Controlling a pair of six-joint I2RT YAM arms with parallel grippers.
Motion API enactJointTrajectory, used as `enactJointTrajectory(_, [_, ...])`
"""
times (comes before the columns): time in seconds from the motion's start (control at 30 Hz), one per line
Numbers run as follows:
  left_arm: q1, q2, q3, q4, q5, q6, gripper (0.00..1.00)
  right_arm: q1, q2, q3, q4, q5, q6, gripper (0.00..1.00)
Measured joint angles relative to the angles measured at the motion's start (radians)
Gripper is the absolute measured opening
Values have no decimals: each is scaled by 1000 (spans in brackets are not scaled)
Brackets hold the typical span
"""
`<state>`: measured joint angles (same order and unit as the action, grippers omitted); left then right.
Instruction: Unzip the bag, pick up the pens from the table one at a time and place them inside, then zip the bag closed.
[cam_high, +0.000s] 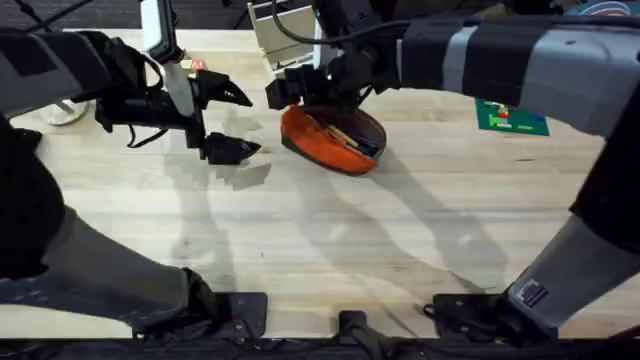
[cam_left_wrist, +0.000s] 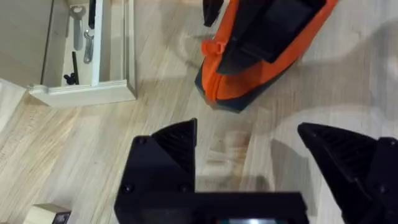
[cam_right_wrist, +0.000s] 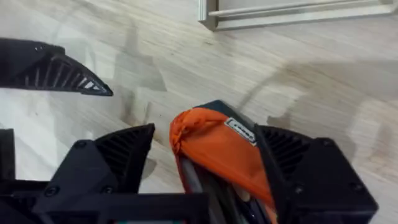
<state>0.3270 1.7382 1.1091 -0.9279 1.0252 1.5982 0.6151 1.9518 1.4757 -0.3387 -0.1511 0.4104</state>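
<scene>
Fingers: right pair (cam_right_wrist: 205, 168) straddling open bag (cam_right_wrist: 217, 146) end; left pair (cam_high: 232, 122) spread, empty, beside it.

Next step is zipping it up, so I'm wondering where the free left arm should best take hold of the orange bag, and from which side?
Probably the narrow end of the bag facing the open left gripper, approached from that side. The right gripper brackets that end too, and the mouth gapes with pens inside, so pinch low on the fabric, clear of the zipper line.

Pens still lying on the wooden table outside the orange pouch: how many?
0. The bare light wooden table shows none loose. Slim sticks, at least one yellowish-tan pen, lie inside the open orange fabric pouch; their number cannot be told, and the arms may hide others.
</scene>
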Motion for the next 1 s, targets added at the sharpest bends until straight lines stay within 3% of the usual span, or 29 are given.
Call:
enactJointTrajectory(0.33, [0,0,0,0,0,0,993,0,0,0,4,-3,26,515])
enactJointTrajectory(0.6, [0,0,0,0,0,0,993,0,0,1,8,-15,32,341])
enactJointTrajectory(0.87, [0,0,0,0,0,0,993,0,0,1,25,-40,32,55])
enactJointTrajectory(1.0, [0,0,0,0,0,0,993,0,0,1,25,-41,32,32])
